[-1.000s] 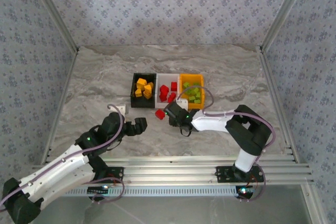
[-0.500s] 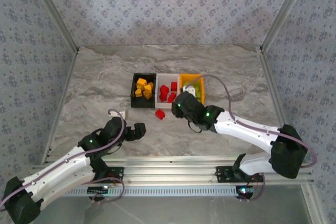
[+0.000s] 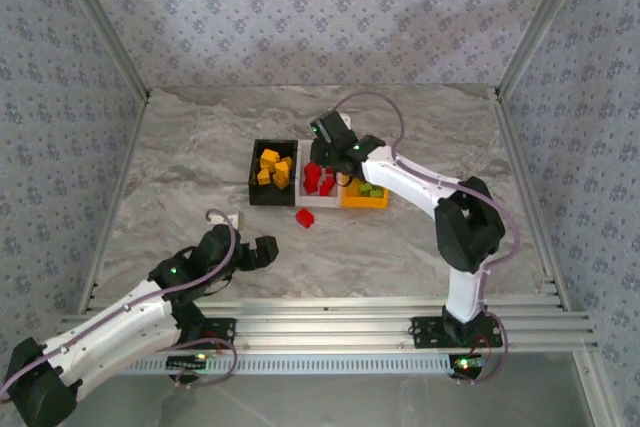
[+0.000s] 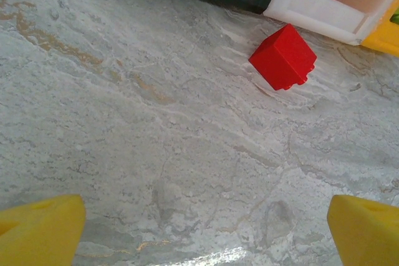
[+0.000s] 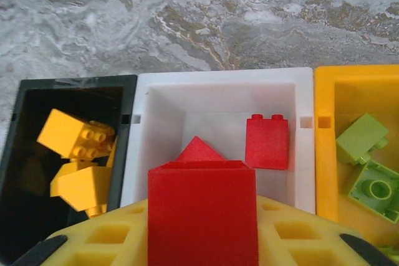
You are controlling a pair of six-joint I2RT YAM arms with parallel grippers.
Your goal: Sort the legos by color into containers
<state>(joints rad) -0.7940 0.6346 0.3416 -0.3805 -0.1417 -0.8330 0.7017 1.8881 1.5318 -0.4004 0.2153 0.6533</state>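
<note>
Delivery is nearing its end, I judge: my right pincer [image 5: 202,244] is clenching a red lego [image 5: 202,207] just above the white bin [image 5: 218,76], with other red bricks [image 5: 268,141] lying beneath it. Next I am only needing to let go (black bin [image 5: 75,81] left of the pincer, orange-yellow bin [image 5: 355,73] right). A loose red brick [image 4: 283,56] is lying ahead of my released left pincer [image 4: 206,228], unobstructed.

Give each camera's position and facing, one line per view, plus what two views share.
Top external: high behind, looking down at the table; left arm, right arm show.
Left wrist: low, facing a loose red lego; left fingers at bottom corners.
Right wrist: over the white bin, looking down; right fingers hold a second red lego.
Shared: top external and left wrist both show that loose lego.
</note>
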